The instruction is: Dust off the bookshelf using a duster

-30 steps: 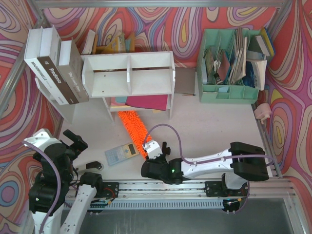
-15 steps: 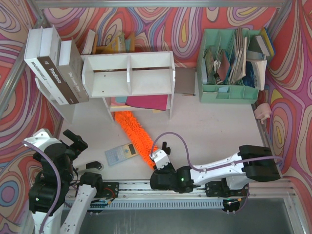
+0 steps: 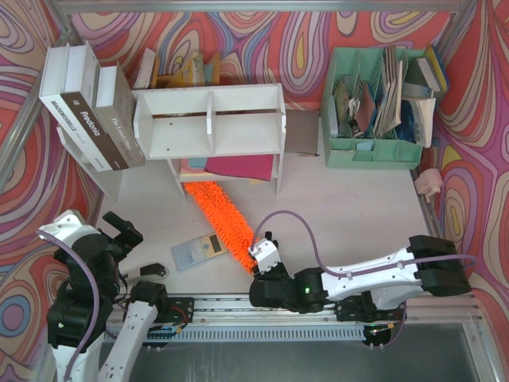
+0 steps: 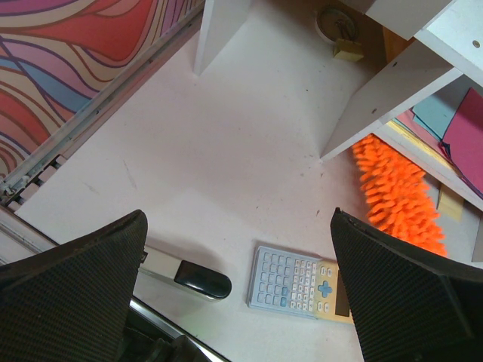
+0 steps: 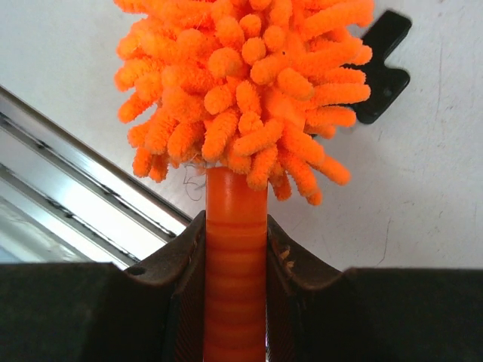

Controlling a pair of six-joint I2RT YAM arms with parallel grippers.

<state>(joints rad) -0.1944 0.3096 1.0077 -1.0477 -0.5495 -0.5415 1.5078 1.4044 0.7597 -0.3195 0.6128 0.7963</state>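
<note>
The white bookshelf point(image 3: 211, 119) stands at the back left on legs; one of its legs shows in the left wrist view point(image 4: 385, 98). The orange duster point(image 3: 216, 219) lies slanted on the table, its far tip at the shelf's lower front edge. My right gripper point(image 3: 261, 256) is shut on its handle end near the front rail. In the right wrist view the gripper point(image 5: 235, 226) clamps the orange handle below the duster's fluffy head point(image 5: 249, 83). My left gripper point(image 3: 127, 231) is open and empty at the front left; in its wrist view point(image 4: 238, 219) the duster point(image 4: 396, 196) lies off to the right.
A calculator point(image 3: 197, 251) lies just left of the duster and shows in the left wrist view point(image 4: 302, 283), beside a black-tipped stapler point(image 4: 200, 279). Big books point(image 3: 91, 111) lean left of the shelf. A mint-green organizer point(image 3: 374, 103) stands back right. Coloured papers point(image 3: 238, 167) lie on the shelf's lower board.
My right gripper has drawn back towards the front rail and to the right with the handle. The duster now lies more slanted, its far tip shifted left. The left arm has not moved.
</note>
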